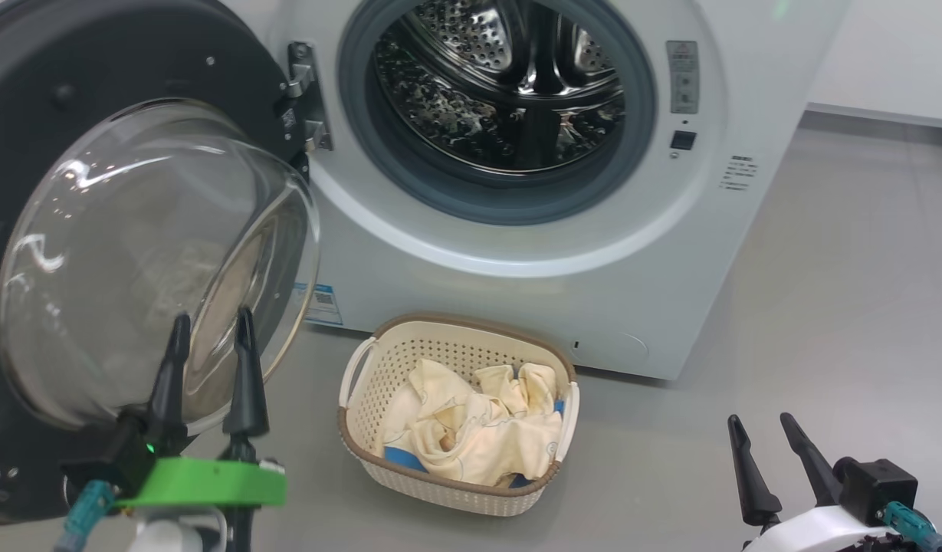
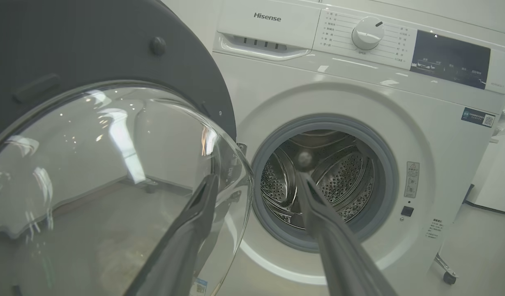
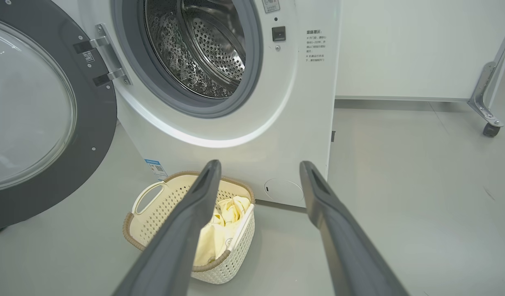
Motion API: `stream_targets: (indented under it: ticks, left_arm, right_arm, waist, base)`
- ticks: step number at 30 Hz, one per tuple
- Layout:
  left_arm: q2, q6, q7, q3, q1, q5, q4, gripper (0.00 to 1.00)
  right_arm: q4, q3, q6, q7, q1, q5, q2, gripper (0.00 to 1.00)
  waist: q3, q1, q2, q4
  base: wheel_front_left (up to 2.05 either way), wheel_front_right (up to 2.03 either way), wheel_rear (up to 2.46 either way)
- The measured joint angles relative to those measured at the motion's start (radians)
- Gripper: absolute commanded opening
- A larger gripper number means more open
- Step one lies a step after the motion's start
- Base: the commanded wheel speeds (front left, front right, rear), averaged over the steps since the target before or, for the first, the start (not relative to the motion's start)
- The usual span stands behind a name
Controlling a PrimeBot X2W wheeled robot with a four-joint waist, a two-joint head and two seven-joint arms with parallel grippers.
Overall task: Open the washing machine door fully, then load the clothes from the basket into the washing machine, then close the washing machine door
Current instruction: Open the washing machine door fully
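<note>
Clothes [image 1: 471, 433] in basket [image 1: 455, 345]; basket before washing machine [image 1: 516, 307]; door [image 1: 95, 61] left of drum [image 1: 501, 84].

Lighting: bright, even and diffuse from overhead in all three views. Shadows are soft, with a faint one on the floor [image 1: 823, 307] around the basket [image 1: 455, 318]. Glare streaks on the glass of the washing machine door [image 1: 133, 253]; specular sparkle in the steel drum [image 1: 501, 92]. Head view is sharp. Left wrist view is flatter, greyer, lower contrast. Both wrist views have barrel distortion, and straight edges bow near the borders. Fingers of the left gripper [image 2: 258, 168] and right gripper [image 3: 260, 163] blur near the lens; background is in focus.
</note>
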Motion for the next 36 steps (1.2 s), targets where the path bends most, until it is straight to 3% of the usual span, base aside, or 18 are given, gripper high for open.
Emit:
stream_targets:
  ticks: [18, 36]
  left_arm:
    - [0.005, 0.000, 0.000, 0.045, 0.182, -0.043, 0.165, 1.00]
    - [0.004, 0.005, 0.000, 0.108, 0.204, -0.024, 0.187, 1.00]
  right_arm:
    - [-0.025, -0.010, 0.000, 0.000, -0.006, -0.005, -0.014, 1.00]
    - [-0.038, -0.032, 0.000, 0.000, -0.001, -0.005, -0.019, 1.00]
  waist:
    - [-0.001, 0.0000, 0.0000, -0.192]
    - [0.006, 0.0000, 0.0000, -0.221]
  base:
    - [0.00, 0.00, 0.00]
    - [0.00, 0.00, 0.00]
